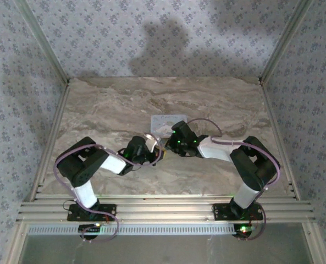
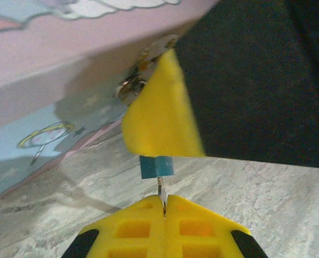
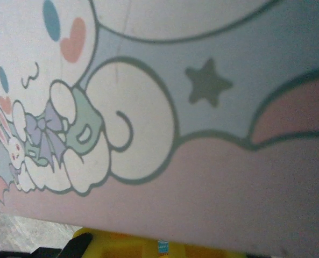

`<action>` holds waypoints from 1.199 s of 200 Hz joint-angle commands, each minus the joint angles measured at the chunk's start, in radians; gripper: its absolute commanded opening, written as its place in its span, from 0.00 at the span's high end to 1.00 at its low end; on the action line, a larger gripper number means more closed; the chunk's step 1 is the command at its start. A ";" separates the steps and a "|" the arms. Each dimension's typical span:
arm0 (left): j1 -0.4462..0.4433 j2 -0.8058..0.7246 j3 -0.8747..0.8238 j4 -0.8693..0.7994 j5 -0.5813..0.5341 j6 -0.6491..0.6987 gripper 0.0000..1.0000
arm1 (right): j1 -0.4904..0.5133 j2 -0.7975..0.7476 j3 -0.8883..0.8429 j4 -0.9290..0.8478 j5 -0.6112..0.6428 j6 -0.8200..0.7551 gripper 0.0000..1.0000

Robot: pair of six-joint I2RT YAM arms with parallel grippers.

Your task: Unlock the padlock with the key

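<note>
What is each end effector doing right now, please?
Left end effector: closed on the key, at the padlock.
Right end effector: closed on the padlock.

Grey floral-patterned walls (image 1: 152, 33) enclose a marbled beige tabletop (image 1: 113, 104) edged by aluminium rails (image 1: 163, 212).

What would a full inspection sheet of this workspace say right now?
Surface: marble-patterned table.
Job's things: teal padlock, with the key tip at its near face.
Clutter: pictured tin beside the padlock; otherwise nothing seen.
Grippers: left gripper shut on the key; right gripper shut on the padlock.
Cables: purple cables loop along both arms.
Surroundings: patterned walls, aluminium frame.
</note>
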 commanded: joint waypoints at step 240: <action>-0.143 -0.064 0.057 -0.159 -0.223 0.238 1.00 | 0.003 -0.112 0.004 -0.179 0.000 -0.013 0.52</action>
